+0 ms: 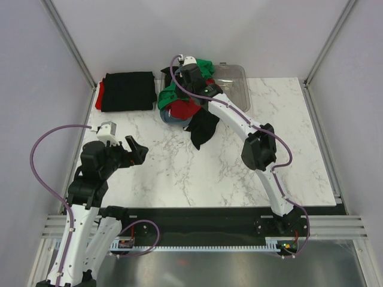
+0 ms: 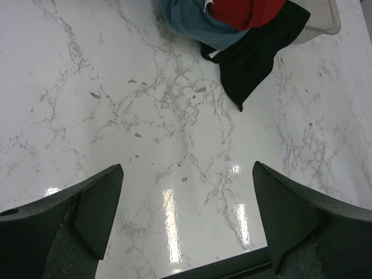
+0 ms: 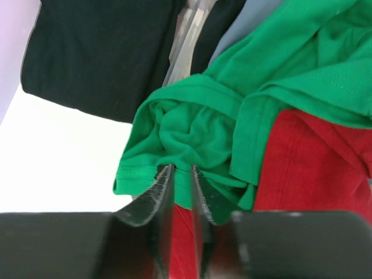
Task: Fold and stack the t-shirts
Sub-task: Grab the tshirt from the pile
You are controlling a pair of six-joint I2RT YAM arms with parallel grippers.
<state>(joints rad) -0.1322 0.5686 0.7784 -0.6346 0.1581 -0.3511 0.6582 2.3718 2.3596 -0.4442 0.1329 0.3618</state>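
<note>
The green shirt (image 3: 192, 128) lies crumpled on top of a loose heap in the upper middle of the overhead view. It runs from the left end of the clear tray (image 1: 236, 75) down the heap's left flank, so its long axis goes from upper right to lower left. In the right wrist view its hemmed edge sits at the bottom centre, right at the tips of the right gripper (image 3: 181, 174). The jaws are drawn in to a narrow slit with green and red cloth showing beyond it, and the hem is not caught between them. The coming move turns on this: the cloth is directly at those tips, so the jaws must close on the green shirt before a lift.

Under it lie a red shirt (image 3: 314, 163) and a grey-blue shirt (image 2: 192, 20). A loose black shirt (image 2: 256, 52) trails from the heap toward the middle of the table (image 1: 179, 173).

A folded black shirt (image 1: 127, 91) rests at the upper left on a folded red shirt (image 1: 99, 94), right beside the heap.

The left gripper (image 2: 187, 167) hovers over bare marble at the lower left, spread wide and holding nothing. It is much farther from the heap than the right one.

A small white tag shows among the heaped shirts in the left wrist view but is too small to read. No other writing or brand is visible.
</note>
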